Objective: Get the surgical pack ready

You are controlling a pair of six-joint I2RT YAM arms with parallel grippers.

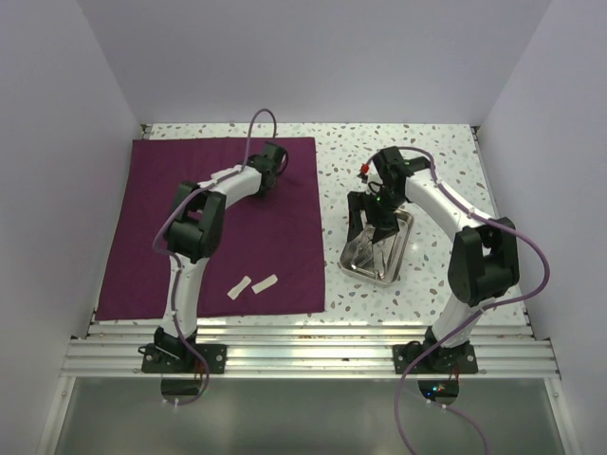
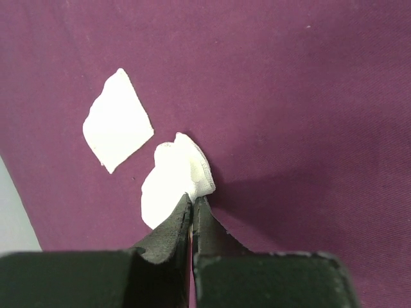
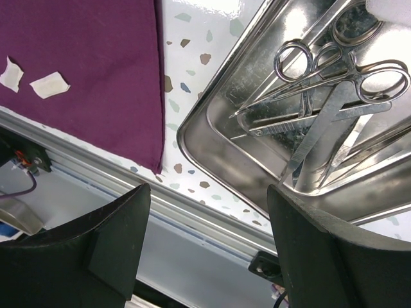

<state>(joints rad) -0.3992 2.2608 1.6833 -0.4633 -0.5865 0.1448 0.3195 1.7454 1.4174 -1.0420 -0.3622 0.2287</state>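
Observation:
The maroon cloth (image 1: 142,237) lies flat on the left half of the table. My left gripper (image 1: 271,172) is down at its far part. In the left wrist view this gripper (image 2: 192,200) is shut on the edge of a white gauze pad (image 2: 170,183), which is bunched up at the pinch. A second gauze pad (image 2: 117,120) lies flat beside it. Two more pads (image 1: 238,287) (image 1: 266,282) rest near the cloth's front edge. My right gripper (image 1: 373,235) hangs open over the steel tray (image 1: 391,275), which holds scissors (image 3: 302,64) and tweezers (image 3: 309,144).
The tray sits tilted on the speckled tabletop (image 1: 446,152), just right of the cloth's edge (image 3: 157,96). An aluminium rail (image 1: 303,355) runs along the near side. White walls close in the left, right and back.

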